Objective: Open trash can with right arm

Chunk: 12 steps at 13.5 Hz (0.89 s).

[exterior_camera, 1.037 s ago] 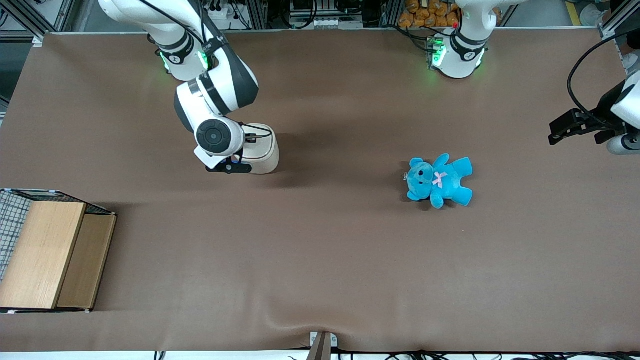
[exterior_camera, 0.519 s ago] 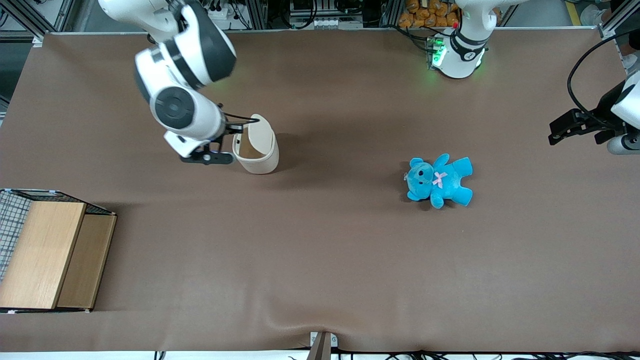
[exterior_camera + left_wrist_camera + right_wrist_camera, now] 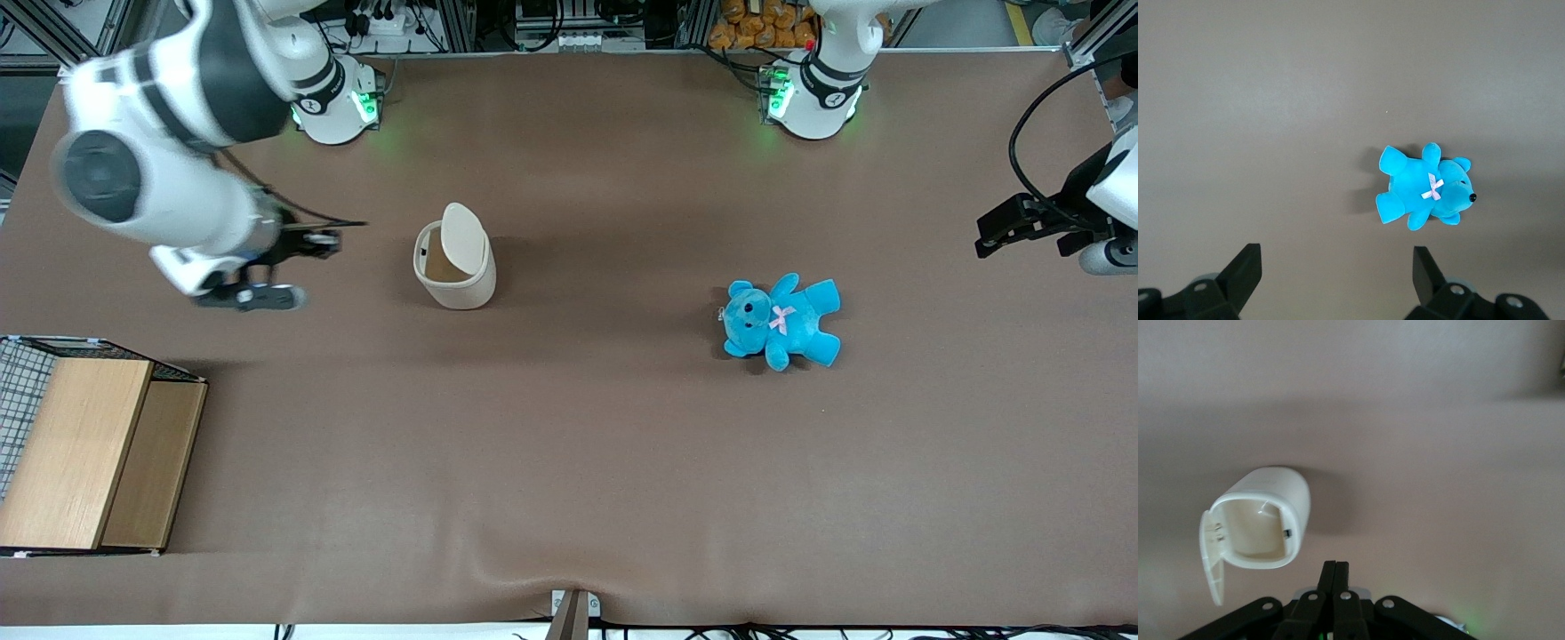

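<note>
in the last second the right arm (image 3: 178, 133) swung off the trash can (image 3: 455, 271), which stands mid-counter (image 3: 569, 462) with its lid (image 3: 464, 251) now raised, so the opening looks done, and the clenched, empty claw (image 3: 267, 267) hangs well apart toward the working arm's end.

A robotics lab, by every sign. A wide bench (image 3: 569, 462) under brown covering carries two white jointed arms whose bases (image 3: 813, 98) glow with green lights. Along its farthest edge run aluminium frame rails (image 3: 462, 22), cable bundles (image 3: 391, 18) and a power strip. The right arm (image 3: 169, 151) reaches over the bench, its black hand (image 3: 267, 267) shut and held in the air, well apart from the trash can (image 3: 455, 267) standing with lid raised.
</note>
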Available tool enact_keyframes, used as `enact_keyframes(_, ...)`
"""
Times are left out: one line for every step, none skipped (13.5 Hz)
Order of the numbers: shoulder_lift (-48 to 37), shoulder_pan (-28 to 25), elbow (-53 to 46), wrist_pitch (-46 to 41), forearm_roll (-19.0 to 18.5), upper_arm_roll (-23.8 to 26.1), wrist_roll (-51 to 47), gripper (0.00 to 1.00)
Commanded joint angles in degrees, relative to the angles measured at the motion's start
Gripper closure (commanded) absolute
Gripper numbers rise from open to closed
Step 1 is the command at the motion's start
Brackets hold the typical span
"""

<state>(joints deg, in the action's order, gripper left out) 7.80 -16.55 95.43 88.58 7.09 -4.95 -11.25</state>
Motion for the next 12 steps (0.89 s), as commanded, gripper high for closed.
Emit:
enact_keyframes(-1.12, 7.73, -2.52, -1.21, -0.15, 0.91, 11.12, 0.97)
enact_keyframes(-1.12, 10.11, -3.40, -1.13, -0.15, 0.91, 13.08, 0.23)
enact_keyframes(-1.20, 11.70, -4.62, -1.22, -0.15, 0.91, 13.62, 0.00)
enact_keyframes(-1.55, 12.84, -6.20, -1.65, -0.41, 0.91, 13.63, 0.00)
enact_keyframes(-1.73, 13.03, -7.35, -2.87, -1.19, 0.56, 13.54, 0.00)
enact_keyframes(-1.73, 13.20, -9.54, -4.10, -2.94, 0.21, 13.54, 0.00)
enact_keyframes(-1.73, 13.82, -11.82, -4.55, -3.83, -0.06, 13.36, 0.00)
enact_keyframes(-2.69, 14.78, -12.97, -5.60, -3.92, -0.23, 13.54, 0.00)
enact_keyframes(-4.00, 16.09, -13.94, -7.26, -3.84, -0.06, 13.54, 0.00)
enact_keyframes(-5.76, 17.15, -14.21, -9.28, -3.66, 0.03, 13.45, 0.00)
enact_keyframes(-7.34, 18.03, -14.22, -11.30, -3.49, 0.11, 13.28, 0.00)
enact_keyframes(-8.40, 18.74, -14.39, -13.06, -3.49, 0.20, 13.10, 0.00)
